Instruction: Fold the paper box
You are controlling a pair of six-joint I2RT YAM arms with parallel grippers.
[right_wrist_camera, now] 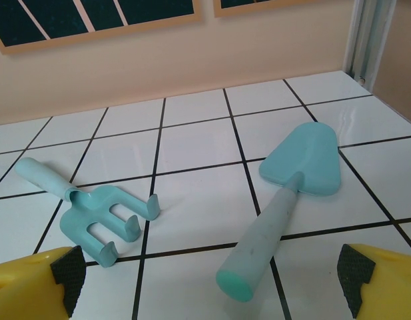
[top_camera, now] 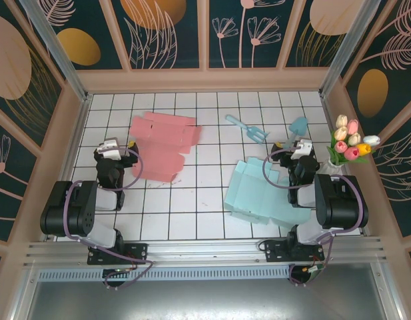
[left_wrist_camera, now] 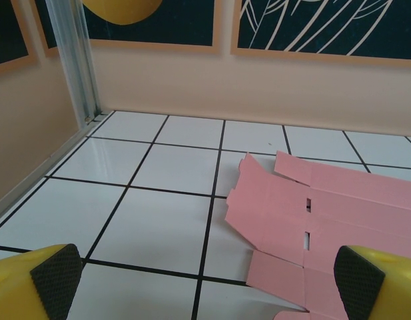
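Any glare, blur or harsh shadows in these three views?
Top external: even light, soft shadows beside the pink blank and blue blank, everything sharp. Left wrist: mild sheen on the white tiles, pink blank crisp. Right wrist: the tiles palely reflect the wall; trowel and rake sharp.

Top view high above near edge of table (top_camera: 205, 207), looking down; wrist views low, close, facing far edge, overlapping its far half.

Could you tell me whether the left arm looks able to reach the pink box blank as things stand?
Probably yes: the left gripper is open, and the pink box blank lies flat just ahead of it, with nothing between.
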